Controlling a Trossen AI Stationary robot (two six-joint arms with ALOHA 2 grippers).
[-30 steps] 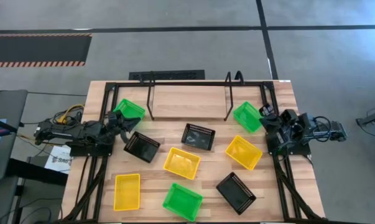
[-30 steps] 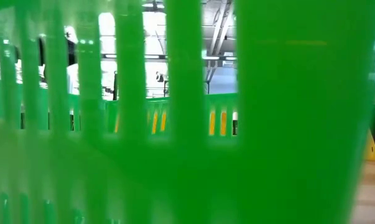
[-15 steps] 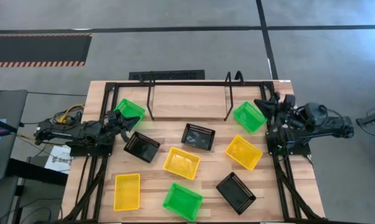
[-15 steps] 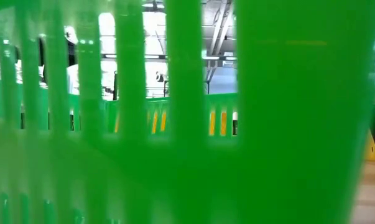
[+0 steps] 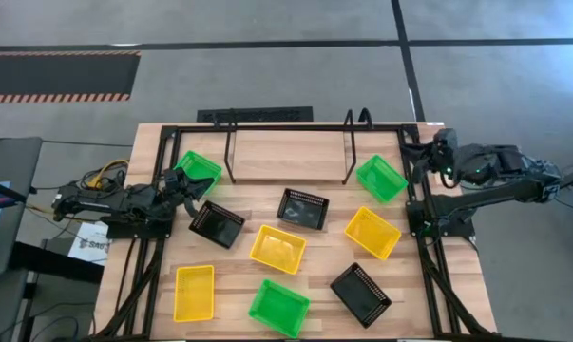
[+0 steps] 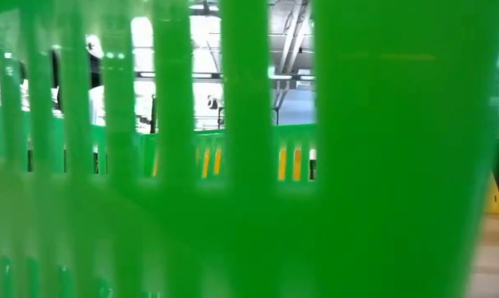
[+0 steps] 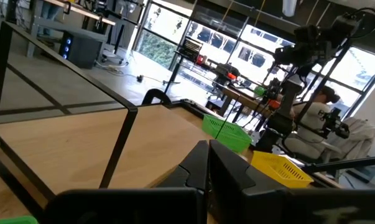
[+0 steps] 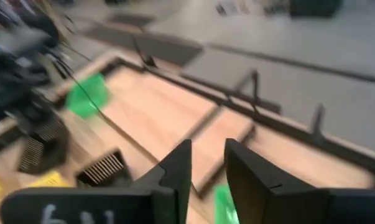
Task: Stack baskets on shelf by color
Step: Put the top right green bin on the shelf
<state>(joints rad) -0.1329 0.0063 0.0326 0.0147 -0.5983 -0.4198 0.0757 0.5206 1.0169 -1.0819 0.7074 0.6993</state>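
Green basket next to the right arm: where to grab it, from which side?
Pinch the rim wall of the green basket nearest the right hand, coming from above. It sits open-top and upright on the table, turned diagonally, so one finger likely goes inside, one outside. The shelf frame stands close beside its far corner; avoid that side.

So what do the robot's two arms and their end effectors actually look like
Both arms are dark, nearly black, and jointed. The left arm has yellow and orange cables bundled near its base. The right arm shows a small green light. Each ends in two flat dark fingers; the right end effector carries pale lettering on its body, and the left end effector looks plain black.
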